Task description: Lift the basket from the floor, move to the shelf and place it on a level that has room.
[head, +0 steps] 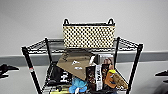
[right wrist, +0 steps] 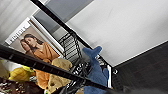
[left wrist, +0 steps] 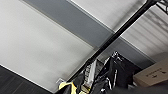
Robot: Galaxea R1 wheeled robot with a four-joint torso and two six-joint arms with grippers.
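A: Nearest items on my head camera?

B: At 6 o'clock, the cluttered lower tier of the shelf (head: 32, 71): blue plush toy (head: 78, 86), printed boxes (head: 96, 76), a brown cardboard sheet (head: 75, 63) leaning above them. My left gripper (head: 6, 68) sits at 9 o'clock, my right gripper (head: 162, 74) at 3 o'clock, both apart from the rack. Both pairs of jaws are parted.

A: The basket?

B: Item 1, the basket (head: 88, 36): upright on the level (head: 51, 46), the top wire tier, toward 12 o'clock, against the pale wall (head: 30, 17). Neither gripper touches it.
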